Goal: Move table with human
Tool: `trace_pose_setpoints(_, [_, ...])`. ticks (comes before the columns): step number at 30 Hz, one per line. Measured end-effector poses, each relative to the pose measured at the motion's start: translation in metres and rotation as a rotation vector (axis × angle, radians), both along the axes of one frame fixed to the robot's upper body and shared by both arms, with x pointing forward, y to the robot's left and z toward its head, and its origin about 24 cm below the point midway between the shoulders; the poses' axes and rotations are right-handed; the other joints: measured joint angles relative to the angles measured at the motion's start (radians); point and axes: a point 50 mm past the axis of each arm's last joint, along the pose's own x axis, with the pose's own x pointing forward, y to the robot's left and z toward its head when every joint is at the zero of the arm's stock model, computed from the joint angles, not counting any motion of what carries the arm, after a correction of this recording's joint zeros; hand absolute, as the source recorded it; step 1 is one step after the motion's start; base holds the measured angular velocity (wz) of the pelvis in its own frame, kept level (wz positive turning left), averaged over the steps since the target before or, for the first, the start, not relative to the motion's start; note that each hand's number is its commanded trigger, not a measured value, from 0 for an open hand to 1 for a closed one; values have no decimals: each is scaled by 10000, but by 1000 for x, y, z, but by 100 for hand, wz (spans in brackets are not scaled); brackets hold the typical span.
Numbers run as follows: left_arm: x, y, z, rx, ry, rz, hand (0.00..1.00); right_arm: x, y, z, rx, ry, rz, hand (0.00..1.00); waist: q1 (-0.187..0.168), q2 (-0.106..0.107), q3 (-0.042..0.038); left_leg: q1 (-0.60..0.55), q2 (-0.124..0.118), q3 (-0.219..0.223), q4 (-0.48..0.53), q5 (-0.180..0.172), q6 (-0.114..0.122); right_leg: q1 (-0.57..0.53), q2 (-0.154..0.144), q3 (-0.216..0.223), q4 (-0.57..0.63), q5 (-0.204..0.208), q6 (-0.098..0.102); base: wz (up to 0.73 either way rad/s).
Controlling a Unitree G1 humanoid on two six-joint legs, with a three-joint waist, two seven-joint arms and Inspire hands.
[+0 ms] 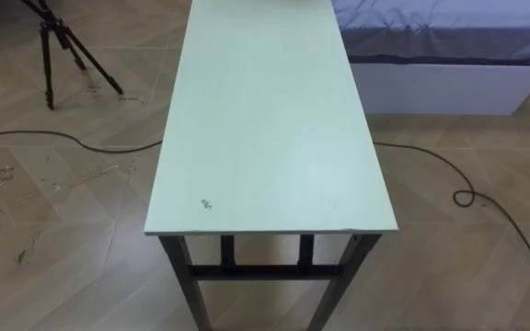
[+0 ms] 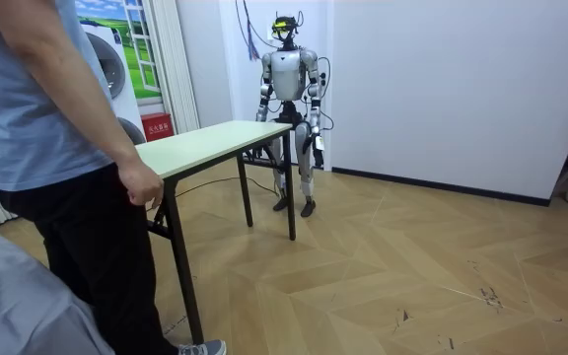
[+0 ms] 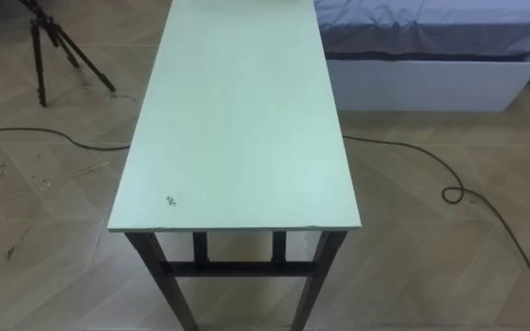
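Observation:
A long table with a pale green top (image 1: pixel 274 119) and dark metal legs stretches away from me, its near short edge just below my eyes. In the room view I stand upright at the far end of the table (image 2: pixel 215 138), facing it. My left hand (image 2: pixel 317 146) hangs by my thigh on the room view's right. On the other side my right hand (image 2: pixel 261 118) hangs down behind the table's corner. A person (image 2: pixel 57 148) stands at the opposite end with one hand (image 2: pixel 142 187) on the table's edge.
A black tripod (image 1: pixel 58 46) stands on the wood floor to my left. A bed with a blue cover (image 1: pixel 449 37) lies to my right beside the table. Dark cables (image 1: pixel 467 193) run across the floor on both sides.

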Motion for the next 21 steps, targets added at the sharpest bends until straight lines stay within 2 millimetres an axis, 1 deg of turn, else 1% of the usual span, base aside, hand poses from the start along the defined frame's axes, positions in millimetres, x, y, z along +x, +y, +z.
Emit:
trace_pose_setpoints(8, [0,-1,0,-27,4,5,0,0,0,0,1,6,-6,0,14,35,-2,2,2,4,0,0,0,1,1,0,3,0,0,0])
trace_pose_setpoints(11, [0,-1,0,-37,0,65,0,0,0,0,80,-11,-258,0,38,56,4,8,2,5,0,0,0,-1,1,1,2,0,0,0])
trace_pose_setpoints(15, [-1,-2,-1,-220,-32,513,0,0,-1,0,184,-60,-406,0,-8,91,9,47,5,-3,3,0,0,37,-2,-15,2,0,0,0])
trace_pose_setpoints(18, [-3,-1,-1,-575,-115,1351,0,2,-1,1,335,-138,-451,0,12,89,13,13,9,-9,-2,-3,2,33,-6,-25,-19,-1,1,0])
trace_pose_setpoints(21, [-6,-1,-2,-1553,-247,2540,0,4,-3,1,659,-320,-819,0,72,73,15,63,8,5,0,-7,9,-11,-13,-23,-12,-1,1,0])
